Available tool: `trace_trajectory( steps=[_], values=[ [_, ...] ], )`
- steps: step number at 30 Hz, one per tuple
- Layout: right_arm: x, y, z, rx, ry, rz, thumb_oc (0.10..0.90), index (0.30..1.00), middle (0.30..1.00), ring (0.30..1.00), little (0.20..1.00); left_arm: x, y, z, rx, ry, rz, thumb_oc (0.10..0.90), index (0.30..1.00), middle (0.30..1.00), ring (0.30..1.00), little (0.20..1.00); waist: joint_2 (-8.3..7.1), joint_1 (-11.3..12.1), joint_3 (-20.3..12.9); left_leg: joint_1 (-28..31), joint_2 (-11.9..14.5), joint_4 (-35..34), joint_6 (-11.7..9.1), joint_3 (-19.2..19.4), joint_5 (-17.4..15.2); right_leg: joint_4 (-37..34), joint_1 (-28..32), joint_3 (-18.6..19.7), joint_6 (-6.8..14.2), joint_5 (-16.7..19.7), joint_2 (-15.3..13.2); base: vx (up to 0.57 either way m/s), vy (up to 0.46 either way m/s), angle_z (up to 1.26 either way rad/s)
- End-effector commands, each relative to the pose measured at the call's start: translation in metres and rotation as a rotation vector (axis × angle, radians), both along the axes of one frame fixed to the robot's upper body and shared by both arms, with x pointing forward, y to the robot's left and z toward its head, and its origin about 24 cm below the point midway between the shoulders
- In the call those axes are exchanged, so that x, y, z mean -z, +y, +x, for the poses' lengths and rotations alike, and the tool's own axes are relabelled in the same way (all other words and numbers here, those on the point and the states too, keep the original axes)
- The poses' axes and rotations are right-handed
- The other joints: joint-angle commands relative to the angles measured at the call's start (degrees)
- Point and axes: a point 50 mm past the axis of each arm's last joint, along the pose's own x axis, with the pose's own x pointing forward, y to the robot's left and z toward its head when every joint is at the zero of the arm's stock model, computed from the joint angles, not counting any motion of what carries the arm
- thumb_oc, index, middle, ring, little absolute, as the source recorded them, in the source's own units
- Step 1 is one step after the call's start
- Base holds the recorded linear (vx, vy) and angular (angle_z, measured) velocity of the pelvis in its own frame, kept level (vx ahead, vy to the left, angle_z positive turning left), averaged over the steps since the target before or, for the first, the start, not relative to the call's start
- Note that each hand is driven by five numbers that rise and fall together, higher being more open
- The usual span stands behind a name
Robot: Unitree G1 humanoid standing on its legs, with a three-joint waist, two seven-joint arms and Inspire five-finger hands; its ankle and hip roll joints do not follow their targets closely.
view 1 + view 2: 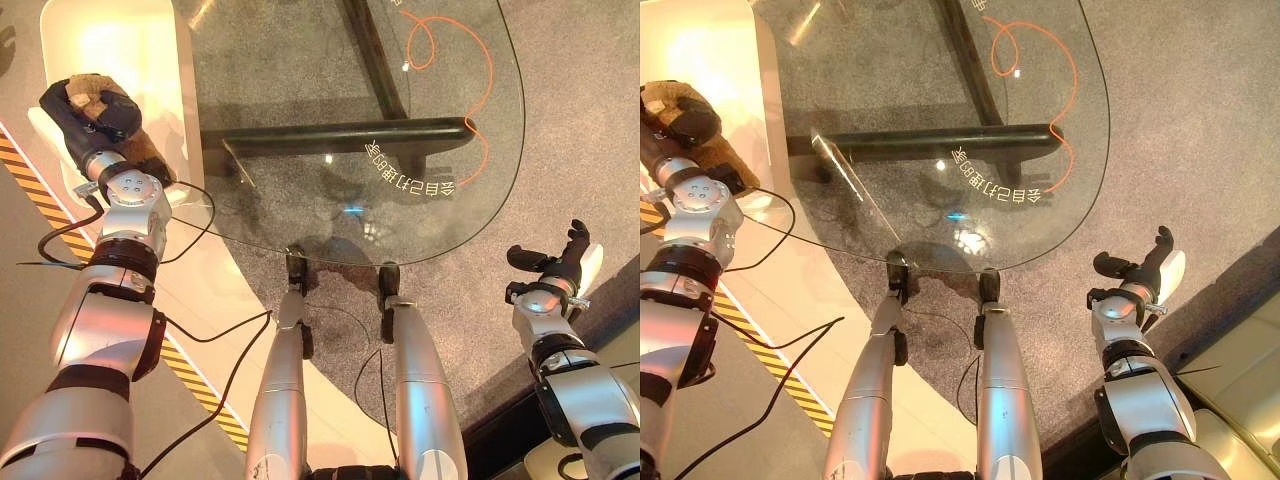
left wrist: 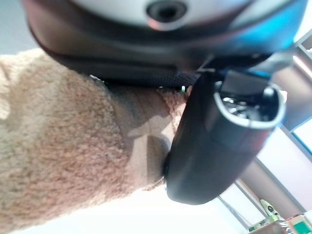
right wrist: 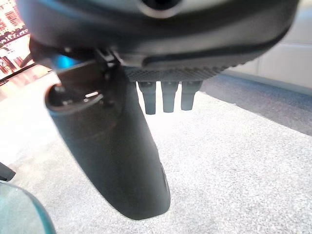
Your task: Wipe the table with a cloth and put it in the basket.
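Note:
My left hand (image 1: 98, 112) is up at the far left, fingers curled round a brown fluffy cloth (image 1: 88, 94). The cloth (image 2: 63, 146) bulges past the thumb (image 2: 219, 141) in the left wrist view. Hand and cloth are over the white glossy basket (image 1: 150, 40), which stands left of the glass table (image 1: 300, 90). My right hand (image 1: 560, 262) hangs at the right over grey carpet, beyond the table's rounded edge. Its fingers (image 3: 165, 97) are straight and it holds nothing.
A black frame bar (image 1: 340, 135) runs under the glass. An orange line is printed on the glass of the table's right part. Yellow-black striped tape (image 1: 40, 200) crosses the floor at the left.

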Motion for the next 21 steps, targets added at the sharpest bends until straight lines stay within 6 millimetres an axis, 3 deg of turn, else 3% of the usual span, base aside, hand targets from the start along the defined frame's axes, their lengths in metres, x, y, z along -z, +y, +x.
trace_trajectory(
  steps=[1, 17, 19, 20, 21],
  values=[
    [-0.0063, -0.021, -0.0105, 0.074, -0.013, -0.039, 0.8, 0.9, 0.9, 0.9, 0.9, -0.0659, 0.0414, -0.0267, -0.172, -0.183, 0.074, 0.1, 0.3, 0.3, 0.3, 0.2, -1.43, 0.41, -1.42, 2.48, -3.72, 10.54, 3.54, 4.64, -13.64, -13.94, 4.39, -0.83, 0.66, 6.8, 3.99, 0.0, 0.0, 0.0],
    [-0.0082, -0.0222, -0.0103, 0.067, -0.013, -0.05, 0.8, 0.9, 0.9, 0.9, 0.9, -0.0647, 0.0415, -0.0225, -0.15, -0.077, 0.117, 0.1, 0.3, 0.3, 0.3, 0.2, -1.23, 0.0, -1.42, 1.85, -3.68, 10.85, 3.66, 4.85, -13.46, -13.89, 3.68, -0.5, 0.89, 7.31, 3.94, 0.0, 0.0, 0.0],
    [-0.0087, -0.0218, -0.0098, 0.066, -0.014, -0.051, 0.8, 0.9, 0.9, 0.9, 0.9, -0.0648, 0.0405, -0.0218, -0.151, -0.075, 0.11, 0.396, 0.554, 0.554, 0.554, 0.496, -1.24, -0.07, -1.42, 1.61, -3.67, 10.88, 3.67, 4.85, -13.43, -13.89, 3.43, -0.45, 0.94, 7.4, 3.95, 0.0, 0.0, 0.0],
    [-0.0099, -0.022, -0.0093, 0.065, -0.018, -0.051, 0.8, 0.9, 0.9, 0.9, 0.9, -0.0666, 0.0396, -0.0216, -0.149, -0.079, 0.114, 0.438, 0.589, 0.589, 0.589, 0.538, -1.35, -0.12, -1.42, 1.2, -3.63, 10.8, 3.69, 4.9, -12.99, -14.09, 3.08, -0.44, 0.92, 7.87, 3.95, 0.0, 0.0, 0.0],
    [-0.0087, -0.0223, -0.0102, 0.065, -0.015, -0.051, 0.8, 0.9, 0.9, 0.9, 0.9, -0.0657, 0.0393, -0.0213, -0.146, -0.075, 0.119, 0.416, 0.571, 0.571, 0.571, 0.516, -1.36, -0.12, -1.42, 1.48, -3.65, 11.0, 3.68, 4.85, -13.44, -13.91, 3.35, -0.39, 0.94, 7.46, 3.95, 0.0, 0.0, 0.0]
  ],
)
